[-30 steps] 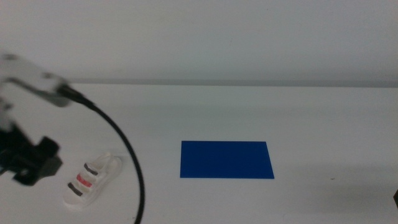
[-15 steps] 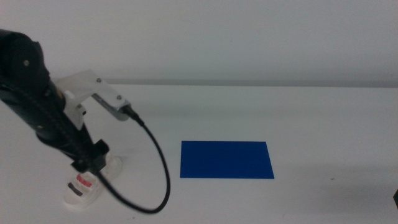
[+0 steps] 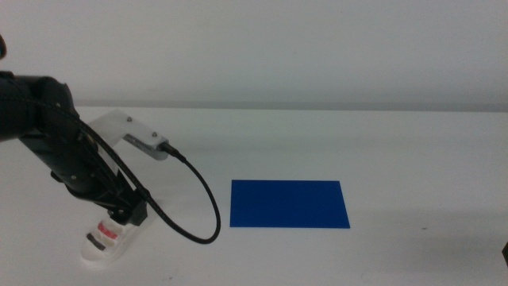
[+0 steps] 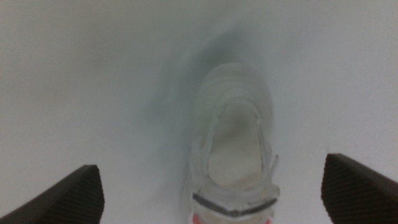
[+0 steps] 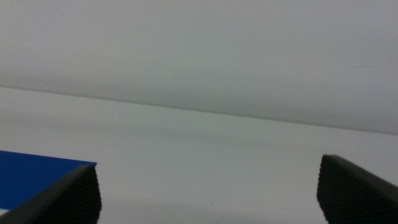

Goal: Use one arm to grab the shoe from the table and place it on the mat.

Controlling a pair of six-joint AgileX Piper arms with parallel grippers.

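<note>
The white shoe with dark and red straps lies on the table at the front left. The dark left arm reaches in from the left, and its gripper is right over the shoe's heel end and hides it. In the left wrist view the shoe lies between the jaws of the open left gripper, which stand wide apart on either side. The blue mat lies flat at the table's middle, to the right of the shoe. The right gripper is open and empty, and the mat's corner shows in its view.
A black cable loops from the left arm's white wrist bracket down toward the table between the shoe and the mat. A dark bit of the waiting right gripper shows at the picture's bottom right edge.
The left arm has swung in from the left edge and come down over the shoe, covering its heel end. The shoe and the mat have not moved.
</note>
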